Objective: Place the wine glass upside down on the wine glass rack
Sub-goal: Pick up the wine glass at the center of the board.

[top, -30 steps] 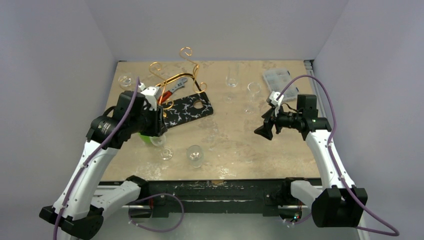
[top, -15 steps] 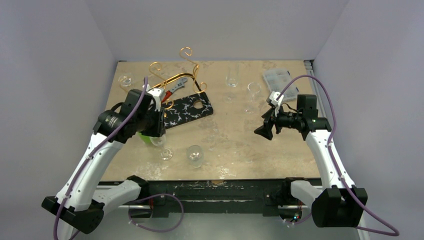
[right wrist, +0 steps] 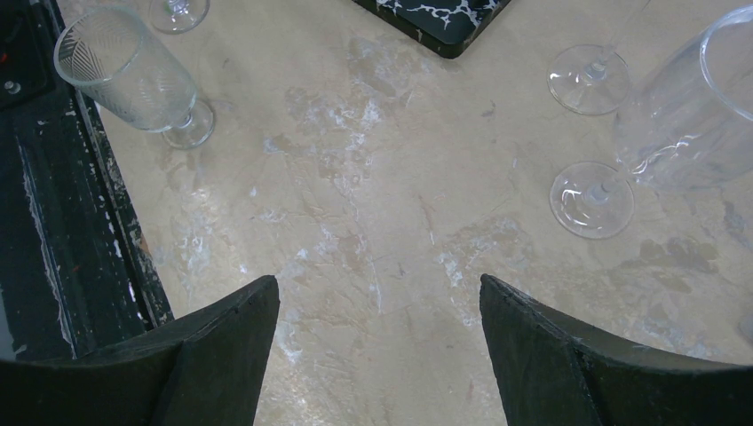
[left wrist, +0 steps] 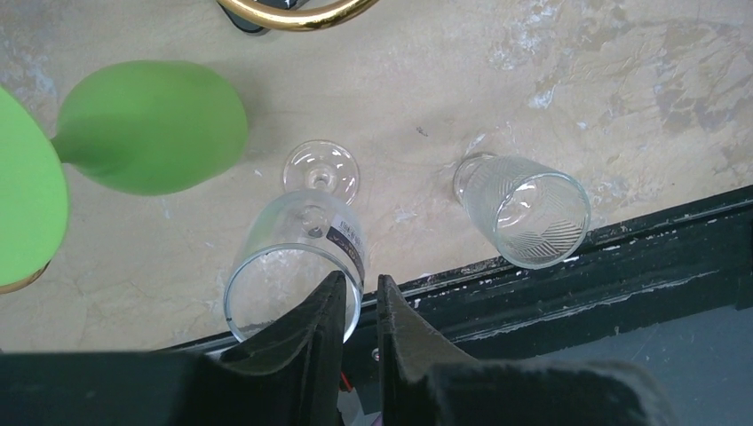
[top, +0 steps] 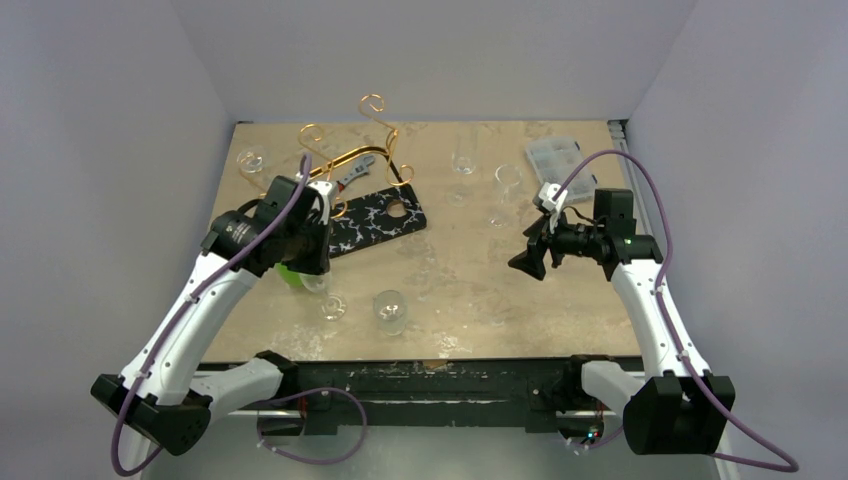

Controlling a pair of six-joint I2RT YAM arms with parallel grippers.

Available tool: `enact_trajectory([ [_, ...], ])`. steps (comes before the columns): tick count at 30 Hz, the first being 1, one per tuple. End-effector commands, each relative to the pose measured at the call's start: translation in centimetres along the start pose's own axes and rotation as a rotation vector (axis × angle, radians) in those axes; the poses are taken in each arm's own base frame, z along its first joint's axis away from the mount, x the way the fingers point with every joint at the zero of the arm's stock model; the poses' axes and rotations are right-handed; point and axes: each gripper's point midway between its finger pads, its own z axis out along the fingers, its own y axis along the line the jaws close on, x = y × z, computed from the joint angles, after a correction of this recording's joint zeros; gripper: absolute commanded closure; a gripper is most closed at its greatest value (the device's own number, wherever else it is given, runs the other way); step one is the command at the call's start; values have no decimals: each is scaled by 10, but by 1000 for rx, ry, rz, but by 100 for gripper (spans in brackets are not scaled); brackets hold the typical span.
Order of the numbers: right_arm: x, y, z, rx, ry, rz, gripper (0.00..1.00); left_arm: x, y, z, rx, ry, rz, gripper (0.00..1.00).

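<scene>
A clear wine glass with a dark label stands upright near the table's front edge; it also shows in the top view. My left gripper is at its rim, one finger inside the bowl and one outside. The jaws are almost together with the glass wall between them. In the top view the left gripper hangs just behind that glass. The gold wire rack stands at the back left; its arched bar shows in the left wrist view. My right gripper is open and empty above bare table, also in the top view.
A green glass sits just left of the clear one. A ribbed glass stands to its right near the black front edge. The black veined board lies by the rack. More clear glasses and a plastic box are at the back right.
My left arm's elbow and wrist have swung right and toward the back, while its gripper stayed at the clear glass. The right arm has not moved.
</scene>
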Motion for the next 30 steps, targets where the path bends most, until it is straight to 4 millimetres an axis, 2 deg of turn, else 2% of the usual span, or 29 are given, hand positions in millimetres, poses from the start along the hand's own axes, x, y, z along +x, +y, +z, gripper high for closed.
enact_trajectory([
  [1,-7,-2,-3,14,-11,-31,20,-7,-1,-6,1,-23,23,83],
  [8,-7,-3,-3,15,-11,-31,20,-3,-2,0,1,9,28,85],
  [14,-8,-2,-3,13,-12,-33,20,-5,-3,0,4,5,30,100],
  [30,-4,0,-3,6,-1,-23,20,-44,-25,-15,115,-169,15,100],
])
